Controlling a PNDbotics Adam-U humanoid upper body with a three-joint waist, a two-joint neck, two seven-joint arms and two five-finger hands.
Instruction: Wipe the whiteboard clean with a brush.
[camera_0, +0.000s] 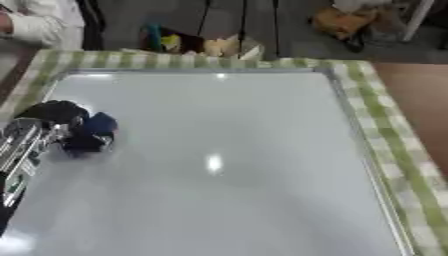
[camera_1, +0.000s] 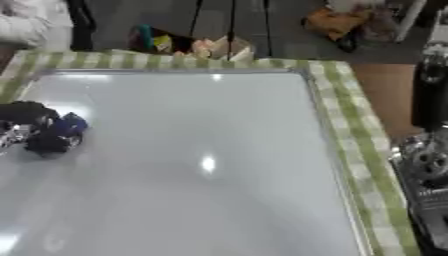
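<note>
Left hand holds the brush on the whiteboard's left side.

The black left hand (camera_0: 54, 116) with silver joints reaches in from nine o'clock, its fingers curled round a small dark blue brush (camera_0: 94, 131) that rests on the large glossy white rectangular whiteboard (camera_0: 227, 165) with a thin metal frame. The brush sits near the board's left edge, at about ten o'clock from the board's centre. The board lies on a green-and-white checked tablecloth (camera_0: 385, 125) showing along the far and right sides. In the right eye view the black and silver right arm (camera_1: 429, 165) stands off the table at three o'clock; I cannot tell how its hand is set.
</note>
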